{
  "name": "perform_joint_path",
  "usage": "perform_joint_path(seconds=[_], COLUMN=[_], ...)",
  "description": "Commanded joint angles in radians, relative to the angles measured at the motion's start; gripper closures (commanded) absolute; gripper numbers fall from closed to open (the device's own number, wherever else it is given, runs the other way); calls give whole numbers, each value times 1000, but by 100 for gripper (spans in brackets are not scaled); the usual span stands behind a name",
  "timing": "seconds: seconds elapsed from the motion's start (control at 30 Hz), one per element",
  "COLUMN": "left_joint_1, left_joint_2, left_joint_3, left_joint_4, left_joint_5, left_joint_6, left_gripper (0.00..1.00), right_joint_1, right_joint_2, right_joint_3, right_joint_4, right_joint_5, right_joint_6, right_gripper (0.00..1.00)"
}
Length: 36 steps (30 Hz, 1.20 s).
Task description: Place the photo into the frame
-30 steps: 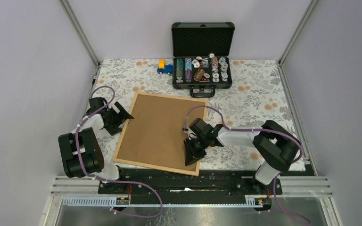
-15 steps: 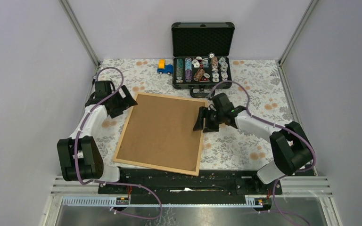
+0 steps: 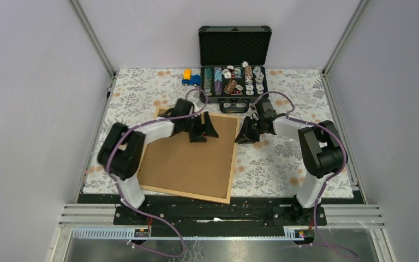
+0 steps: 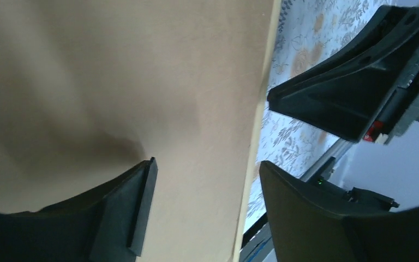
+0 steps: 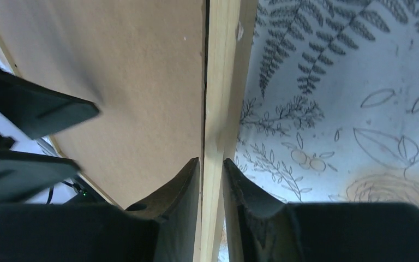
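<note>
The frame (image 3: pixel 232 164) lies flat on the floral cloth with the brown hardboard backing (image 3: pixel 188 158) filling it. The photo is not in view. My right gripper (image 3: pixel 245 134) is at the frame's right edge near its far corner. In the right wrist view the gripper (image 5: pixel 211 164) is shut on the light wood rail (image 5: pixel 221 65), one finger on the backing (image 5: pixel 125 65) side, one on the cloth side. My left gripper (image 3: pixel 203 130) is open just above the far part of the backing (image 4: pixel 114 71). In its wrist view the gripper (image 4: pixel 207 166) is empty, with the frame edge (image 4: pixel 256 136) between its fingers.
An open black case (image 3: pixel 233 82) of poker chips stands just behind the frame's far right corner. A blue and yellow toy truck (image 3: pixel 191 78) sits left of it. The floral cloth (image 3: pixel 289 158) covers the table. Enclosure walls stand on three sides.
My left arm swung from the table's left side to above the backing's far part. My right gripper moved along the frame's right edge to the far corner and closed on the rail.
</note>
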Motion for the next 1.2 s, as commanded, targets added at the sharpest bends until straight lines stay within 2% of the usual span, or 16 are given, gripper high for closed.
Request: perform_joint_path(seconds=[0.0,0.13,0.27,0.37,0.4,0.43,0.47,0.5,0.6,0.7,0.8,1.0,1.1,1.17], left_joint_1=[-94,-121,-121,-100,-84,-65,-45,-31,-24,-22,-22,-21,-21,-21], left_joint_2=[138,241,287,302,301,292,269,243,219,265,262,244,214,193], left_joint_3=[129,199,199,113,62,-24,-81,-101,-31,12,-8,-39,-41,-40], left_joint_4=[222,281,261,190,203,285,352,336,129,78,100,92,90,89], left_joint_5=[103,106,55,2,4,29,39,12,-133,-108,-117,-138,-156,-161], left_joint_6=[-107,-142,-150,-195,-219,-241,-277,-292,-198,-155,-163,-143,-130,-113], left_gripper=[30,45,56,60,62,64,64,64,63,65,65,65,62,58], right_joint_1=[2,-9,-35,-44,-44,-45,-44,-44,-45,-44,-44,-44,-44,-47], right_joint_2=[23,17,6,8,12,18,27,35,59,57,38,141,185,207], right_joint_3=[42,25,8,13,19,25,34,43,76,95,148,370,410,415], right_joint_4=[33,28,27,21,19,16,12,9,-5,13,6,-103,-128,-102], right_joint_5=[-6,14,10,8,8,6,5,4,-5,-23,11,94,124,87], right_joint_6=[-20,-26,-33,-42,-46,-48,-50,-52,-55,-55,-79,-127,-131,-118], right_gripper=[72,74,75,74,74,74,74,74,73,73,67,58,52,50])
